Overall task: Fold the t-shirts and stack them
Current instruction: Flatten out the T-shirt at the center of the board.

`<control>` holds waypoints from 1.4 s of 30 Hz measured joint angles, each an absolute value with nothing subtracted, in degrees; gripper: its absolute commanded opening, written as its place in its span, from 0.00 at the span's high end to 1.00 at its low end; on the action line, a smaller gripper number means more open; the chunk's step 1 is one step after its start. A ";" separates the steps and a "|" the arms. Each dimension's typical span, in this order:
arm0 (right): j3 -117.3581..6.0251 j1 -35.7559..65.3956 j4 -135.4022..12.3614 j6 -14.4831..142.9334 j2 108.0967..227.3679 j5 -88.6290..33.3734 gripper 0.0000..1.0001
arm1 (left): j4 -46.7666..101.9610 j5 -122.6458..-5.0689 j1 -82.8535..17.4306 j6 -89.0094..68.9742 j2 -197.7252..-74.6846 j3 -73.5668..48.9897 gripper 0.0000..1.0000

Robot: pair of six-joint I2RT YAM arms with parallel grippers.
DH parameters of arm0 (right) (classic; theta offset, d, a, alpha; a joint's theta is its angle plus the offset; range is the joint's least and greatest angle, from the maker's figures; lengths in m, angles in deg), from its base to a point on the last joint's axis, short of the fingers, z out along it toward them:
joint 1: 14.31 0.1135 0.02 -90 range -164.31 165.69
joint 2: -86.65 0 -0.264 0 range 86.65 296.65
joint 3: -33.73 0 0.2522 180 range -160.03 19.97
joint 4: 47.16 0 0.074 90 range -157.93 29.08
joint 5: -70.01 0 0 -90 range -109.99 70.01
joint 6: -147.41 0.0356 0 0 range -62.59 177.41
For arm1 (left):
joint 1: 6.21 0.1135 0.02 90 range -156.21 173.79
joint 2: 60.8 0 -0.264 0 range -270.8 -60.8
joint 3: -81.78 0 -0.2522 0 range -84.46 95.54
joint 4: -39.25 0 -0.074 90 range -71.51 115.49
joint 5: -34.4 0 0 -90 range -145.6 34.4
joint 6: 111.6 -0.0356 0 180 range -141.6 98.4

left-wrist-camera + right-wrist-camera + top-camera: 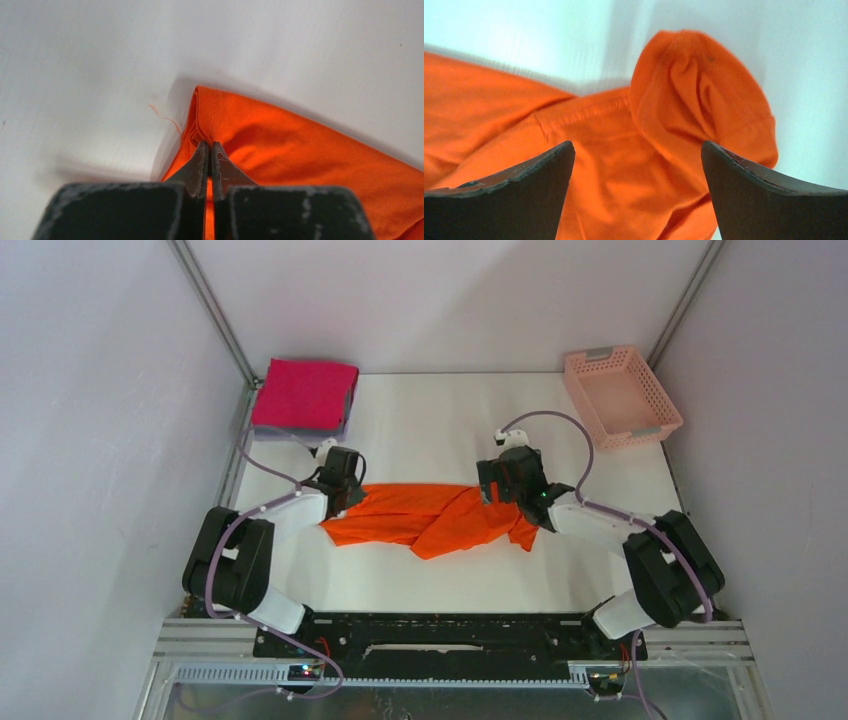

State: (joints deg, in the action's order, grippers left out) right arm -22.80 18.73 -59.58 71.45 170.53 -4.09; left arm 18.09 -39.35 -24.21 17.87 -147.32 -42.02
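A: Orange tee point(430, 515): crumpled, centre of frame, between both arms. Step?
B: Probably flattening it. Left gripper point(209, 150) pinches a hem corner; right gripper point(636, 146) spread wide over a sleeve. Next: right must close on cloth, then pull apart.

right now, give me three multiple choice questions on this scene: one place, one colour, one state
1. Where is the folded magenta shirt? A far left corner; B near right corner; C middle.
2. What colour is the crumpled tee? A grey; B blue; C orange.
3. The left fingers are: A wide open; B shut on the crumpled tee; C clear of all cloth.
Answers: 1 A, it lies by the back wall on the left; 2 C, bright orange in every view; 3 B, the fingers meet with the hem pinched between them.
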 measured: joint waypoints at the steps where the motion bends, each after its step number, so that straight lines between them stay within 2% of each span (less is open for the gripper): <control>1: -23.91 18.60 -59.67 70.75 171.62 -4.06 0.03 | 18.09 -39.52 -24.21 17.84 -147.34 -42.02 1.00; 3: -27.76 18.34 -60.26 68.77 175.05 -3.36 0.04 | 18.16 -39.56 -24.21 17.80 -147.28 -42.02 1.00; 11: -41.61 17.16 -66.66 64.22 187.20 -1.29 0.22 | 18.12 -39.30 -24.19 16.88 -144.06 -42.02 1.00; 15: -44.39 16.48 -71.49 64.79 190.35 -0.59 0.33 | 18.18 -39.26 -24.19 16.84 -142.10 -42.04 1.00; 19: -44.98 15.60 -75.51 66.91 191.82 -0.15 0.38 | 18.71 -39.24 -24.17 16.79 -140.81 -42.07 1.00; 22: -44.98 14.93 -77.59 68.70 192.23 0.61 0.58 | 18.99 -39.08 -24.19 16.71 -140.19 -42.07 1.00; 24: -45.00 14.47 -78.33 70.19 192.25 1.86 0.76 | 18.97 -38.89 -24.19 16.44 -139.98 -42.09 1.00; 29: -45.02 13.48 -78.81 73.46 191.05 5.57 0.93 | 18.64 -37.75 -24.17 16.23 -138.55 -42.09 1.00; 31: -44.85 13.29 -78.75 73.75 188.60 6.65 0.99 | 18.29 -37.40 -24.19 15.88 -136.70 -42.09 1.00; 35: -42.16 13.05 -76.76 73.81 176.82 8.53 1.00 | 17.13 -35.80 -24.19 15.59 -129.31 -42.11 1.00; 42: -34.18 12.48 -70.60 72.92 142.81 6.25 1.00 | 16.41 -31.70 -24.17 14.13 -101.86 -42.77 1.00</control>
State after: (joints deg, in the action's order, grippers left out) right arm -34.18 12.48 -70.60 72.92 142.81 6.25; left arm 16.41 -31.70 -24.17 14.13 -101.86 -42.77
